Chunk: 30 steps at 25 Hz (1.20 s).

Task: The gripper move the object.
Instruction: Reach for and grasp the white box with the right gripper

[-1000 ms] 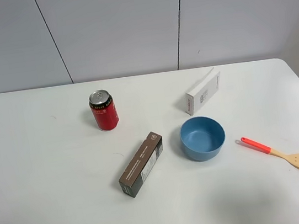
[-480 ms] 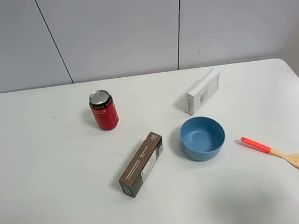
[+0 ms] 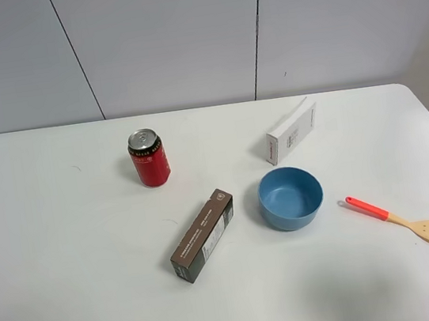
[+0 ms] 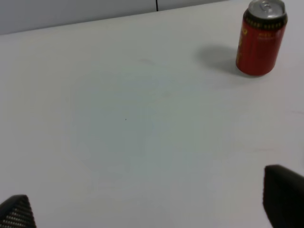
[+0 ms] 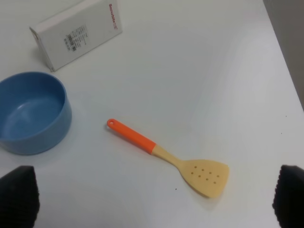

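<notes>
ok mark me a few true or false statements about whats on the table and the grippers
1. The white carton lies farther back than the blue bowl, not touching it. True.
2. The red can lies on its side. False: it stands upright.
3. The right gripper is shut on the spatula. False: the gripper is open and holds nothing, and the spatula lies flat on the table.
4. In the exterior high view the dark brown carton lies left of the bowl. True.
</notes>
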Tool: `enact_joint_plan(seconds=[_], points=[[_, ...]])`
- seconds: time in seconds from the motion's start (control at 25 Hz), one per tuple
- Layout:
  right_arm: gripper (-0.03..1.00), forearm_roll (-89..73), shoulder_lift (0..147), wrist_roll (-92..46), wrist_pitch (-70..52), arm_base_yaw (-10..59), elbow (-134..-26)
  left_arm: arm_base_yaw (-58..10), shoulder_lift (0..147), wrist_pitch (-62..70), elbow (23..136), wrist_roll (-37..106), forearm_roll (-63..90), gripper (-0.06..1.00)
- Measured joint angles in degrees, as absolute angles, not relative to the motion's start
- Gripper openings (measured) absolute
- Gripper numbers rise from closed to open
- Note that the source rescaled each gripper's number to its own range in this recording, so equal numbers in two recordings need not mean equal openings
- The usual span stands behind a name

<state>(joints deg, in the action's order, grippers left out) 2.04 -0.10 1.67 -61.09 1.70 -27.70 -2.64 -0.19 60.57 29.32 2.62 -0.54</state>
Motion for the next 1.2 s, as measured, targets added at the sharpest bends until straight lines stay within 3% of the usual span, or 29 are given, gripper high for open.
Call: enact_joint_plan(seconds=[0.76,1.2], points=[[0.99,3.07,0.00,5.97,-59.77,1.70,-30.61,-2.64,-0.19,60.57,29.32,2.62,-0.54,1.00],[0.96,4.93,19.92,5.39,-59.77,1.70,-44.60,-2.64,-0.19,60.57,29.32,2.62,-0.54,1.00]])
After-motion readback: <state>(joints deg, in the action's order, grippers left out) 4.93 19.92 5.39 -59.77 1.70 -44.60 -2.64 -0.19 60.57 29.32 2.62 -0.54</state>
